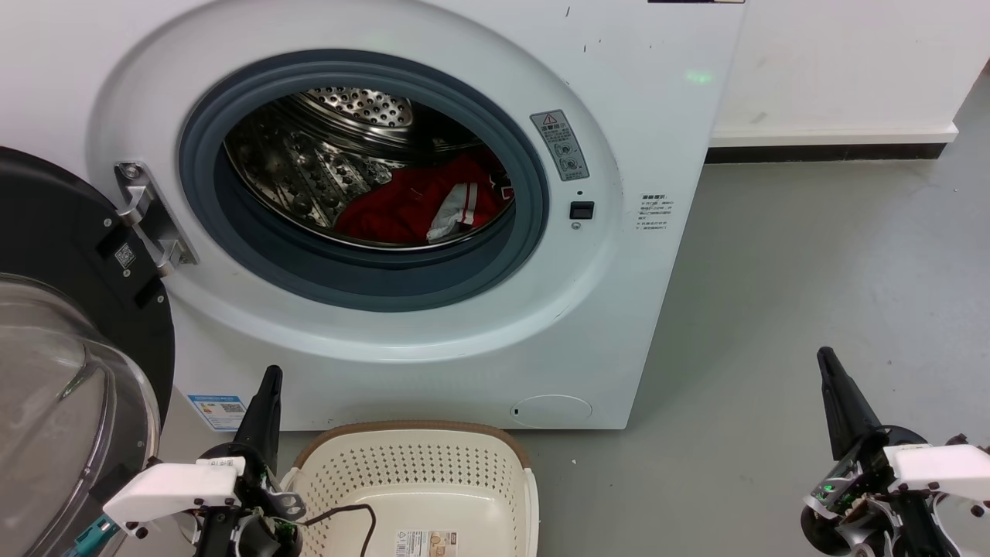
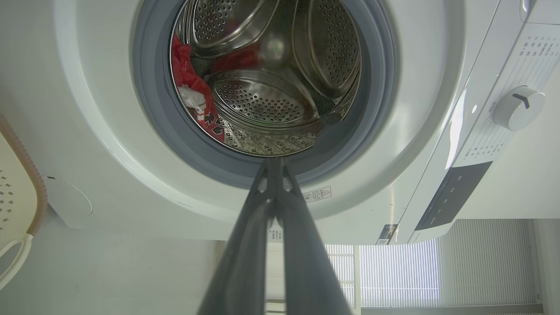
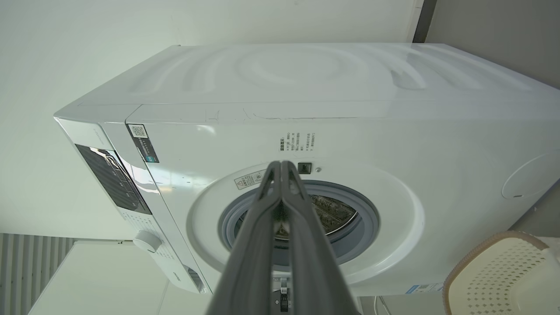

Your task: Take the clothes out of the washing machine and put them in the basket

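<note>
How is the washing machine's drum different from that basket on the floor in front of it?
The drum is shiny steel; the basket is cream plastic with a brown rim. The drum holds the red clothes; the basket's visible floor shows a paper label. The drum opens forward, the basket upward. Both are full of small holes.

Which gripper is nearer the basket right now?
Left. The left gripper sits right beside the basket's left rim, in front of the washing machine. The right gripper is well off to the basket's right, above the floor.
</note>
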